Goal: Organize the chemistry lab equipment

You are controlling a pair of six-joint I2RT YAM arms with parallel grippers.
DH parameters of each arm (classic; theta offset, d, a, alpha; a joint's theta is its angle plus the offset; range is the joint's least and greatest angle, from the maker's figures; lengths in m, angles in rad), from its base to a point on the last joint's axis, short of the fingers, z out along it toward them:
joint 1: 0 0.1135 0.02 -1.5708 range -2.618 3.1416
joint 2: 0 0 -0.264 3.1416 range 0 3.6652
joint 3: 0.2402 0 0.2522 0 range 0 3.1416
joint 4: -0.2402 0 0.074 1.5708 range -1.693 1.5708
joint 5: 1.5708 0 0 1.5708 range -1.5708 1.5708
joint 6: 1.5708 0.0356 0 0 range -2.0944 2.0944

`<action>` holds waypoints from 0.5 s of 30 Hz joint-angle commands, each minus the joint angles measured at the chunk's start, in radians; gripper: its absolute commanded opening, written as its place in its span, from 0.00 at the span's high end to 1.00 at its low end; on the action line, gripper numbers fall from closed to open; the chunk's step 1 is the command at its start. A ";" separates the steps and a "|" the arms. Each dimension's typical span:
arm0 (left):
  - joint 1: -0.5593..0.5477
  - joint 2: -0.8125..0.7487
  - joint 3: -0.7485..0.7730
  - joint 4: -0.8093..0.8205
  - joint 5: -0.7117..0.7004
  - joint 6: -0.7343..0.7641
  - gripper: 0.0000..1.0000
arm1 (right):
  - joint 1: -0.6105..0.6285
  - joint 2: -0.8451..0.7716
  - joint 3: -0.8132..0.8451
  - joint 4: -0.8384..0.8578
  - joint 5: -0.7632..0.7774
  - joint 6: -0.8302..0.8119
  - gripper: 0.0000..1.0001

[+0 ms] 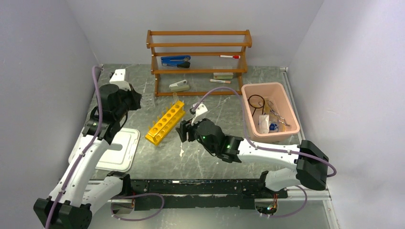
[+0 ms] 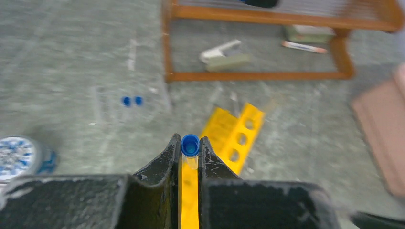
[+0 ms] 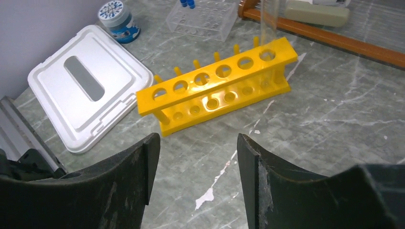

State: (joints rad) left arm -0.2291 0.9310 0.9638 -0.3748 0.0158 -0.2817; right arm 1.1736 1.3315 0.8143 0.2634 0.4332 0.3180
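The yellow holed test-tube rack (image 1: 165, 122) stands mid-table. It also shows in the right wrist view (image 3: 219, 86) and the left wrist view (image 2: 236, 133). A clear tube (image 3: 270, 21) stands in its far end hole. My left gripper (image 2: 190, 148) is shut on a blue-capped tube (image 2: 190, 144) and holds it above the table, left of the rack. In the top view the left gripper (image 1: 132, 98) hides that tube. Two more blue-capped tubes (image 2: 132, 101) stand in a clear tube holder (image 3: 203, 19). My right gripper (image 3: 198, 162) is open and empty, just near of the rack.
A pink bin (image 1: 291, 107) at the right holds a black ring (image 1: 256, 101), a clear bag (image 1: 264, 123) and other small items. A white lid (image 1: 117, 149) lies at the left. A blue-and-white jar (image 3: 117, 16) stands beyond it. The wooden shelf rack (image 1: 198, 62) stands at the back.
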 commanded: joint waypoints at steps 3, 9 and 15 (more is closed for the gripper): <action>0.011 0.091 -0.115 0.240 -0.329 0.125 0.95 | -0.095 -0.039 -0.050 0.028 -0.071 0.035 0.38; 0.050 0.192 -0.252 0.496 -0.291 0.173 0.95 | -0.176 -0.036 -0.066 0.056 -0.111 0.011 0.39; 0.143 0.285 -0.307 0.651 -0.202 0.235 0.95 | -0.240 -0.030 -0.074 0.077 -0.153 -0.002 0.40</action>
State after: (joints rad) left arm -0.1440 1.1835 0.6640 0.0776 -0.2367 -0.1043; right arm 0.9630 1.3140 0.7551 0.2935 0.3164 0.3325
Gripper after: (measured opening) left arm 0.118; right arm 0.607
